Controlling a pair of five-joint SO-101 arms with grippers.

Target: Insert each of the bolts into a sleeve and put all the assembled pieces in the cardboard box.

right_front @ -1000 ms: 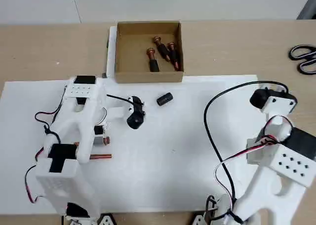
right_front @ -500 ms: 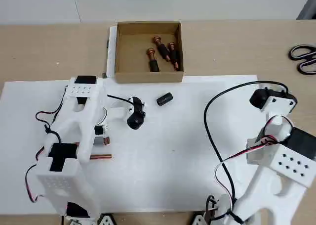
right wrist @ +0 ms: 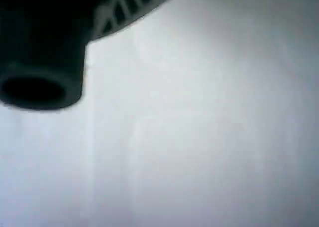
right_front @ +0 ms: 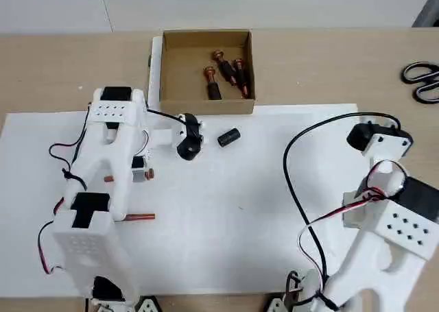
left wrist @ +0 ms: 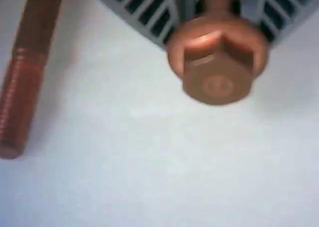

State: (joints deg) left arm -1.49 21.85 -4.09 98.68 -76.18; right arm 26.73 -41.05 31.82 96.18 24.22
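The left fingers (left wrist: 134, 7) pinch a copper bolt (left wrist: 217, 67) just behind its hexagonal head, holding it close over the white sheet (right_front: 240, 243). A second bolt (right_front: 139, 217) lies flat just beside them, on the side toward that arm's base. The right fingers (right wrist: 129, 7) seem to be pressed on a black sleeve (right wrist: 37, 82) with its open bore showing, though the view is too dim to be sure. A spare sleeve (right_front: 228, 137) rests on the sheet beyond the left fingers, near the front wall of the cardboard box (right_front: 206, 107), which already holds three assembled pieces.

The bolts look stiff, smooth and fairly light, and likely to roll, so the shank near the head is probably the surest hold. The sleeves look short and round and would likely twist if pinched off-centre. Between the two sets of fingers the sheet is open. The box wall stands beyond them, and scissors (right_front: 422, 79) lie on the worktop (right_front: 309, 65) well apart from the right fingers
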